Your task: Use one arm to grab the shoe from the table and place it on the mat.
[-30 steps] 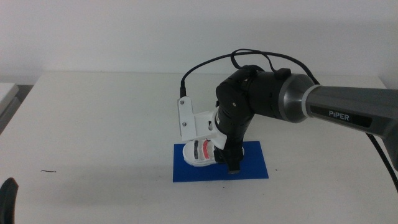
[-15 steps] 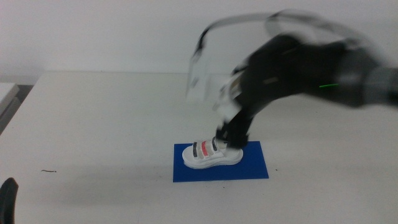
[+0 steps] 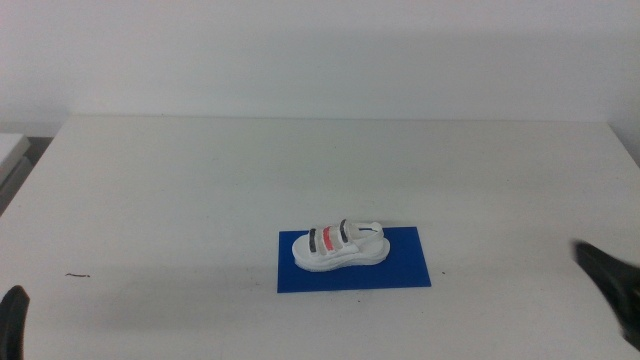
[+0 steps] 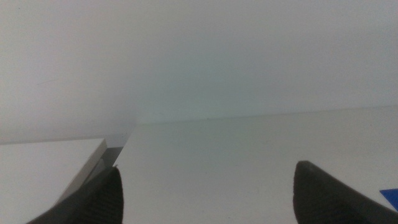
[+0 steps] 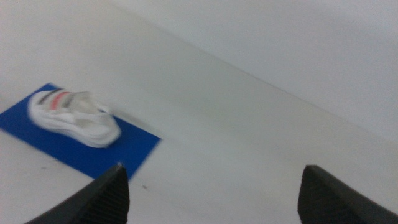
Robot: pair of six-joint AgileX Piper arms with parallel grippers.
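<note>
The white shoe [image 3: 339, 248] with red and dark straps stands upright on the dark blue mat [image 3: 400, 272], on the mat's left half, free of any gripper. The right wrist view shows the shoe [image 5: 73, 117] on the mat [image 5: 127, 151] from some way off. My right gripper [image 5: 213, 186] is open and empty, drawn back to the table's right front, where a dark blurred part of it [image 3: 612, 283] shows. My left gripper [image 4: 205, 193] is open and empty; it waits at the front left corner [image 3: 12, 318].
The white table [image 3: 200, 190] spreads wide around the mat. A small dark mark [image 3: 78, 276] lies at the front left. Another white surface [image 3: 10, 150] stands beyond the table's left edge, with a gap between.
My right gripper let go of the shoe, rose off it and pulled back fast to the right front. The shoe stays on the mat, standing level.
</note>
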